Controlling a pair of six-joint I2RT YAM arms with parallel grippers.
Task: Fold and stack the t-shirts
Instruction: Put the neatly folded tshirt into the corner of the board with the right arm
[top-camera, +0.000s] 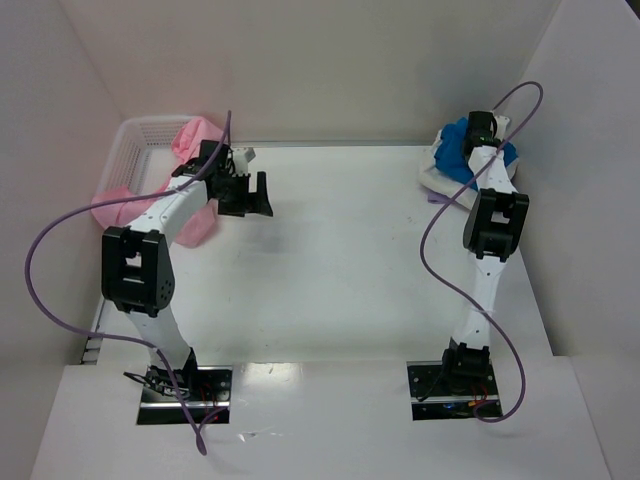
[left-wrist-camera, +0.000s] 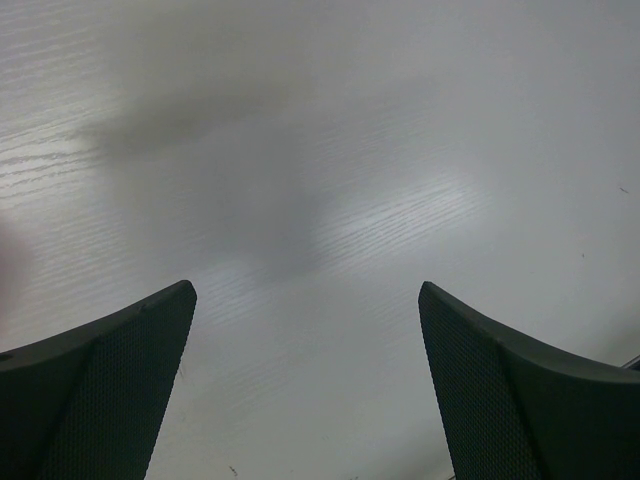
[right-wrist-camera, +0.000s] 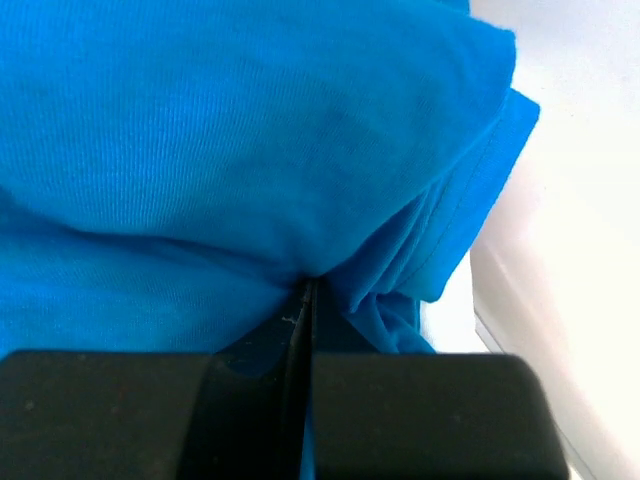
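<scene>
White table | right tool clamped on blue tee | left tool agape, empty

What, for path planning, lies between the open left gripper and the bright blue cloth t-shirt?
Only bare white tabletop, per the top external view, between the left gripper and the bright blue cloth t-shirt.

The left arm and the right arm are white tubes joined by boxy black housings. A purple cable loops beside each. Each stands on a black base plate with a silvery strip. The left pincer has dark fingers with finely dotted faces. The right pincer is black and blocky.
</scene>
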